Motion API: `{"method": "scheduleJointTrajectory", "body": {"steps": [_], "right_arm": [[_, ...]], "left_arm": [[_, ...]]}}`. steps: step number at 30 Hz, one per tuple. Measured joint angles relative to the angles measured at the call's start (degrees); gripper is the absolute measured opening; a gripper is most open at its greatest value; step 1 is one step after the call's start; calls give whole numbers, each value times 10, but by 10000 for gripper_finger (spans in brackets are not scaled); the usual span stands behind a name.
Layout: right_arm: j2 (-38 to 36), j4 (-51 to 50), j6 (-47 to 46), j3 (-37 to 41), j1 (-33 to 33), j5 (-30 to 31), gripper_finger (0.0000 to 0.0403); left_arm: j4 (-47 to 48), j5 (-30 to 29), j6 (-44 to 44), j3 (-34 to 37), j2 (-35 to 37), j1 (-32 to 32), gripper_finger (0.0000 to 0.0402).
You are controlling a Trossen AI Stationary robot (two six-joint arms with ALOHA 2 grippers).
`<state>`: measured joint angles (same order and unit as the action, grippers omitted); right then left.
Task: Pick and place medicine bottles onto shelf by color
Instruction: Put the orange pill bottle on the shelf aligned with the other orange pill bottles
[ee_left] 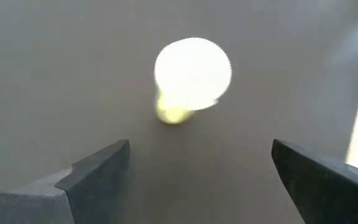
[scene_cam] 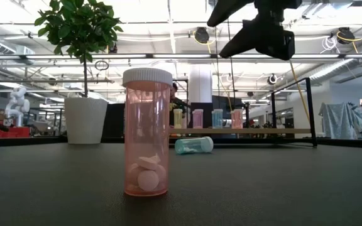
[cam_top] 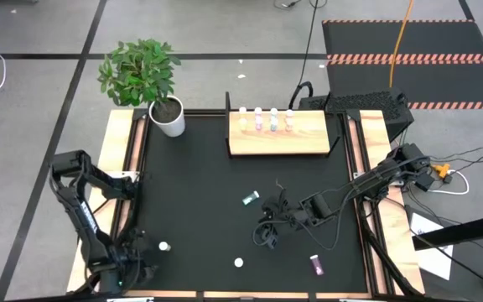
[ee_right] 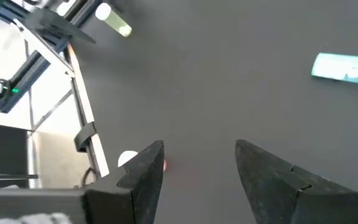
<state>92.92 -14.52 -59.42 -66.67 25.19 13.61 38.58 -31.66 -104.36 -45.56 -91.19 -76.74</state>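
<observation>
- The left gripper point(ee_left: 201, 177) is at the near left corner of the black table point(cam_top: 208, 193). Its two fingers are spread wide and hold nothing. A yellow-green bottle point(ee_left: 188, 78) with a white cap stands right ahead of it, between the fingers but not touching them.
- A pink bottle point(scene_cam: 147, 132) stands upright near the front edge. It has white pills inside.
- A purple bottle point(cam_top: 317, 265) lies on its side near the front, to the right.
- The right gripper point(ee_right: 197, 165) hangs above the middle of the table. Its fingers are partly open and hold nothing.
- A teal bottle point(cam_top: 251, 199) lies on its side just beside the right gripper, a bit farther back.
- The wooden shelf point(cam_top: 309, 138) sits at the far edge. Four bottles point(cam_top: 265, 120) stand in a row on it.
- A white plant pot point(cam_top: 169, 117) sits at the far left corner.
</observation>
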Motion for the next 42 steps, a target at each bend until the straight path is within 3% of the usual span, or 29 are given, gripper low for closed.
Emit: {"method": "scheduleJointTrajectory", "body": {"steps": [7,15,18,23,29,35,42], "right_arm": [[0,22,-9,0,3,-1,192],[0,32,0,0,4,-1,192],[0,32,5,0,3,-1,192],[0,31,8,0,3,-3,192],[0,30,17,0,3,-18,192],[0,34,31,0,3,-17,192],[0,63,55,0,3,-15,192]], "left_arm": [[-20,-2,19,44,0,16,372],[-114,-74,144,51,-5,16,243],[-137,-69,135,66,-21,18,214],[-149,-76,97,79,-38,28,199],[-192,-131,182,81,-41,54,198],[-198,-136,190,86,-42,77,195],[-246,-135,226,86,-41,92,120]]}}
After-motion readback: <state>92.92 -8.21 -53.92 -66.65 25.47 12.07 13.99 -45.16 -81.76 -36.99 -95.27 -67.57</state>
